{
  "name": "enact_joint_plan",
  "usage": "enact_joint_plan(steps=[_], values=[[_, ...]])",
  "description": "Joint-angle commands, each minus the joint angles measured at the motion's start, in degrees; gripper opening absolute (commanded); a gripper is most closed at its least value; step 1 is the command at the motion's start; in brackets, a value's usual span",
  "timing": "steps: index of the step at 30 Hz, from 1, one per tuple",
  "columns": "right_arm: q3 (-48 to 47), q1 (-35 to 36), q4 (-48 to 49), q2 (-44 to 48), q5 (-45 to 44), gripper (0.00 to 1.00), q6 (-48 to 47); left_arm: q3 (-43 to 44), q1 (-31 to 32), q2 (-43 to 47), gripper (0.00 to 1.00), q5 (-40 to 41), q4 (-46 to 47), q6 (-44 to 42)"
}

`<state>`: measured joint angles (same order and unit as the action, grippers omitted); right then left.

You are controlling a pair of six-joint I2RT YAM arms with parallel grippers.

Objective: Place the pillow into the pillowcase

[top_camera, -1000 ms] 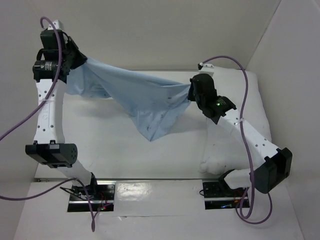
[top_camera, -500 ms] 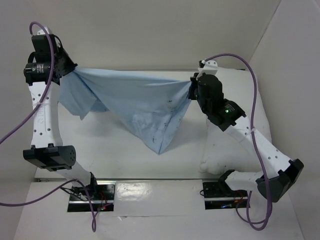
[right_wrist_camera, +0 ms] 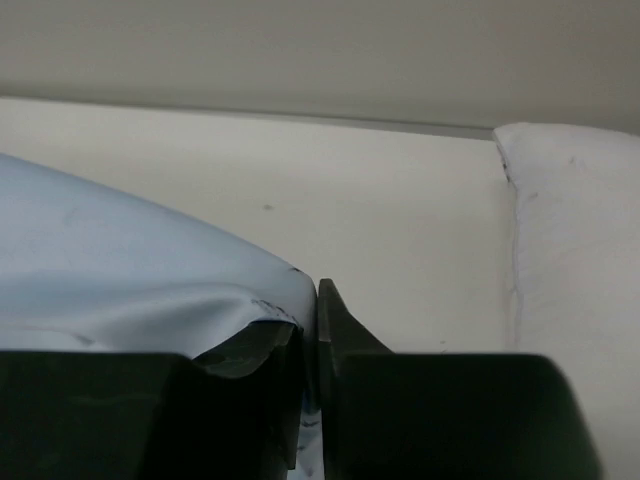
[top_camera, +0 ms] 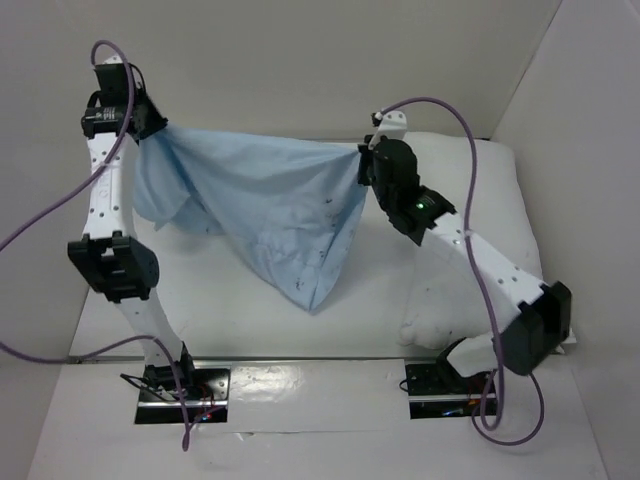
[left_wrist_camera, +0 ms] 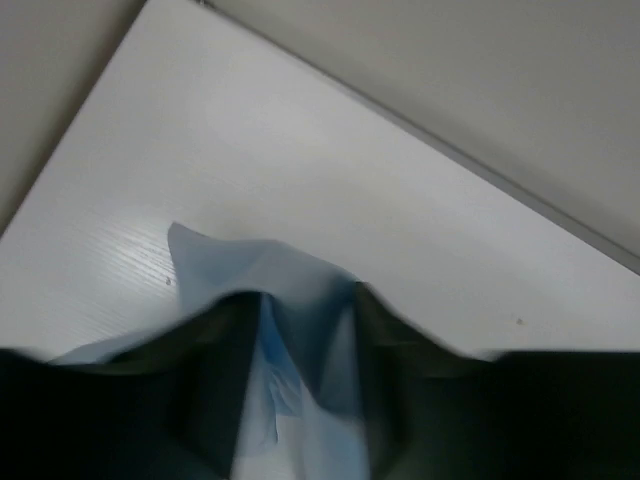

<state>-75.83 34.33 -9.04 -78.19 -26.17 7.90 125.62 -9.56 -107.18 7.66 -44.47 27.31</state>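
Observation:
The light blue pillowcase (top_camera: 270, 210) hangs in the air, stretched between both grippers, its lower corner drooping toward the table. My left gripper (top_camera: 150, 130) is opening on its upper left edge; in the left wrist view the cloth (left_wrist_camera: 250, 265) bunches between that gripper's (left_wrist_camera: 305, 300) dark fingers. My right gripper (top_camera: 365, 160) is shut on the upper right edge, and in the right wrist view the fabric (right_wrist_camera: 120, 260) is pinched at the gripper (right_wrist_camera: 315, 300). The white pillow (top_camera: 500, 190) lies on the table at the right, under the right arm, also visible as a plump white pillow edge (right_wrist_camera: 580, 230).
White walls enclose the table (top_camera: 220, 300) at the back and both sides. Both arm bases (top_camera: 180, 385) sit at the near edge. The right arm's elbow (top_camera: 535, 330) hangs over the pillow's near corner.
Both grippers have shifted: the left one sank, the right one moved left and farther back. The pillowcase hangs flatter and spread wider between them.

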Motion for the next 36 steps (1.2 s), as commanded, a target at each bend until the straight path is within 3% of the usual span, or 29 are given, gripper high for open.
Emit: enact_joint_plan(steps=[1,2,4,7,8,9,12,15,18,20,22,23,26,30,36], values=[[-1.1,-4.6,6.1,-10.5,2.3,0.18,-1.6,2.3,-1.4,-5.6,0.67,-0.6,1.8,-2.0],[-3.7,-6.3,3.3,-14.1,3.6,0.36,-0.1,3.0,-1.4,-6.5,0.81,-2.2,1.8,-2.0],[-13.0,-10.2,-7.2,-23.8,8.1,0.76,4.5,2.3,-1.4,-7.2,0.92,-6.7,0.1,-2.0],[-18.0,-11.4,-14.0,-28.7,9.7,0.80,7.1,-5.2,1.2,-2.7,0.86,-9.1,0.1,-1.4],[-17.3,-11.4,-14.0,-28.7,9.7,0.82,7.8,-7.5,2.4,-1.2,0.80,-9.1,0.1,-1.9],[-16.3,-11.4,-14.0,-27.9,10.6,0.84,8.4,-12.4,3.9,0.1,0.67,-8.0,0.6,-1.9],[-10.4,-11.4,-14.0,-23.4,13.4,0.84,10.7,-22.1,10.2,4.9,0.41,-8.6,1.1,-2.7],[-4.4,-10.7,-14.0,-19.0,16.0,0.84,12.5,-30.5,17.4,7.4,0.36,-12.3,1.7,-3.2],[-0.4,-10.2,-16.1,-15.5,15.3,0.79,13.9,-34.6,26.0,6.5,0.51,-16.0,4.9,-2.3],[1.8,-10.2,-16.1,-12.4,14.7,0.60,13.9,-33.2,31.7,4.0,0.63,-16.0,5.4,-2.3],[4.2,-10.7,-16.1,-10.2,16.1,0.46,13.9,-28.4,34.9,-1.1,0.70,-14.5,5.4,-2.3],[4.8,-11.2,-16.1,-8.7,16.7,0.32,14.5,-26.5,37.1,-2.9,0.72,-14.5,5.4,-2.3],[6.2,-11.2,-16.7,-7.3,18.2,0.20,15.2,-18.4,39.5,-10.5,0.73,-11.4,5.4,-1.2],[8.5,-11.2,-17.9,-4.5,18.7,0.23,17.8,-7.5,40.8,-19.4,0.75,-10.7,4.1,0.2],[10.8,-11.2,-18.4,-1.7,18.7,0.42,19.2,5.9,44.5,-30.1,0.75,-5.2,0.5,-0.3]])
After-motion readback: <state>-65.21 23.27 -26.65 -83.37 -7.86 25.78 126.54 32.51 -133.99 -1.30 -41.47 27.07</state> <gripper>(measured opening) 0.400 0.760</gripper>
